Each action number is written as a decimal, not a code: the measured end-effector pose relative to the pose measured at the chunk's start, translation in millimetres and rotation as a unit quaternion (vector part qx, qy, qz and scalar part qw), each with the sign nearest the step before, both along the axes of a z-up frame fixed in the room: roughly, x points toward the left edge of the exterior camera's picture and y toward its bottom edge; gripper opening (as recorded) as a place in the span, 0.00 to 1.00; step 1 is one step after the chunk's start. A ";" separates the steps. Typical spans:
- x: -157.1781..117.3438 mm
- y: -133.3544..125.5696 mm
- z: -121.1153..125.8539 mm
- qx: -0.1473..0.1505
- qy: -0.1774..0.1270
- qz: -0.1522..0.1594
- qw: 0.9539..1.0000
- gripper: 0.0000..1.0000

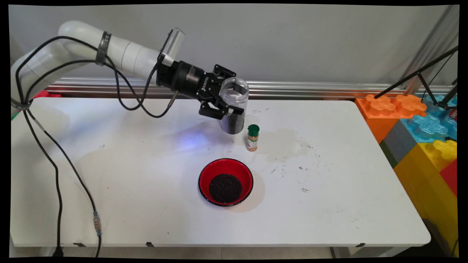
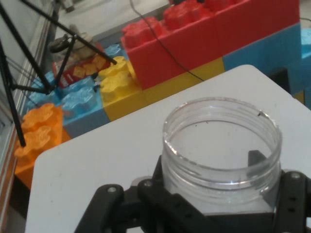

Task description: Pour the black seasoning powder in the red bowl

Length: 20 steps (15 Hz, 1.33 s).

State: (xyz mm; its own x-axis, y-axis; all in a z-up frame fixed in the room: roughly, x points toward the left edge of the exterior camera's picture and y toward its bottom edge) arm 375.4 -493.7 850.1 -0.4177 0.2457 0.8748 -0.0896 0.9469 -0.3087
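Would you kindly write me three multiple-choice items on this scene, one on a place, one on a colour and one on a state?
1. Where does the small spice bottle stand?
A. inside the bowl
B. on the table, just right of the held jar's base
C. on the toy blocks

2. What colour is the spice bottle's cap?
A. green
B. red
C. white

3. In what state is the clear jar?
A. lidded and lying on its side
B. open-topped, held by the claw, dark grains in its bottom
C. upside down in the bowl

Answers: 1 B, the bottle stands upright on the white table beside the jar, beyond the red bowl. 2 A, the cap shows green in the main view. 3 B, the claw clasps the jar, whose mouth is open in the hand view.
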 end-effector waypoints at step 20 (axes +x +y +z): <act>-24.2 40.0 -30.6 -0.267 -0.152 -0.150 0.940 0.00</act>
